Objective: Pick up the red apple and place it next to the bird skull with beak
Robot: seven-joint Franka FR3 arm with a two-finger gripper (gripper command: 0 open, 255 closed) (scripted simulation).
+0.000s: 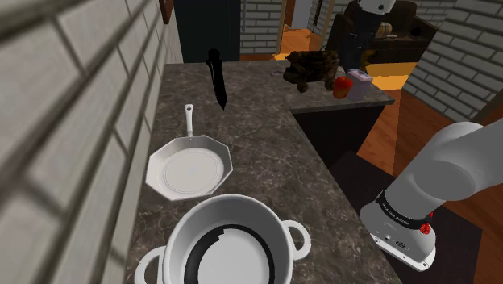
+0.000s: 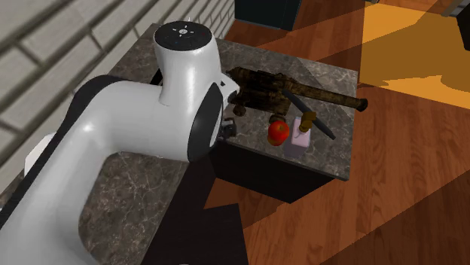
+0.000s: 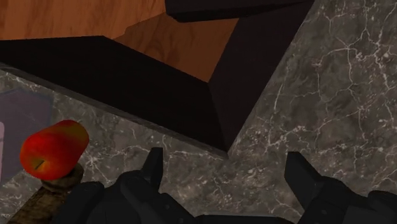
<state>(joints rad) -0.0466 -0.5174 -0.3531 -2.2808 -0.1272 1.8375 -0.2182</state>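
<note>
I am in the approach step, with nothing in hand. My gripper (image 3: 226, 159) hangs over the dark marbled counter (image 3: 331, 95) near its inner corner. My fingers (image 3: 153, 175) are spread wide, and only bare stone lies between them.

The red apple (image 3: 54, 147) sits on the counter outside my grasp, beyond one finger and not between the two. A lavender box (image 3: 19, 121) stands just beside it on the far side from me. In the second exterior view the apple (image 2: 279, 132) rests near the counter's edge, close in front of the brown bird skull (image 2: 260, 89), whose long beak runs toward that view's right. The box (image 2: 301, 141) is right next to the apple. I cannot tell whether the apple touches the skull or the box.

The next move, as I judge it, is a sideways shift until the apple is centred between my fingers. Then I would come straight down and close on its widest part. It is crowded there — skull on one side, box on the other — so one finger has to slip into a narrow gap without nudging either of them. The apple is round and could roll off the nearby edge if I clip it.
</note>
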